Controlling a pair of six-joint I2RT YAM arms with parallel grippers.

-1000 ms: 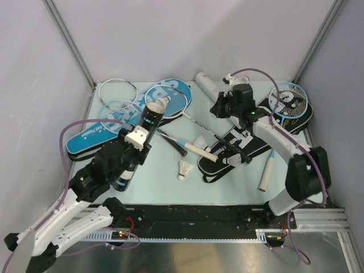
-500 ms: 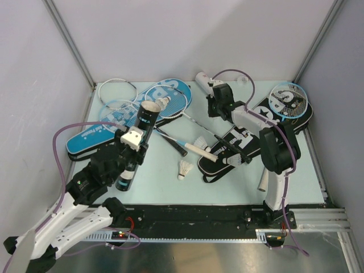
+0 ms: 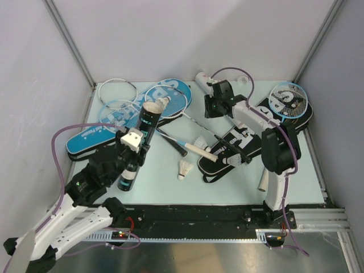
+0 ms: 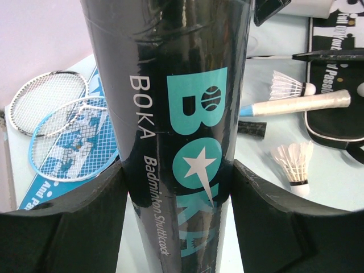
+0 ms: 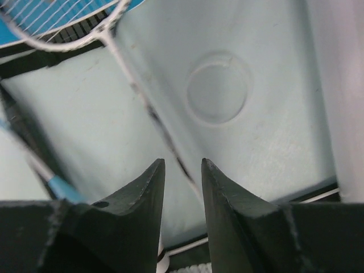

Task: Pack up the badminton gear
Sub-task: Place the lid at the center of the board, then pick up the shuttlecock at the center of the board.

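Left gripper [image 4: 179,193]: my jaws are clamped on the black tube [image 4: 170,85], its mouth tilted up, I judge to take shuttles.
Shuttlecocks [image 3: 183,169]: 4 lie loose right of the tube, unpacked.
Right gripper [image 5: 182,165]: far beyond the tube, jaws narrowly apart and empty, near a round lid [image 5: 218,87].

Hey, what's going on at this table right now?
The left gripper is clamped on a black shuttle tube, open end up. The right gripper hangs empty near the back of the table, beside a white tube, its jaws a little apart. Rackets, shuttlecocks and covers lie scattered around.
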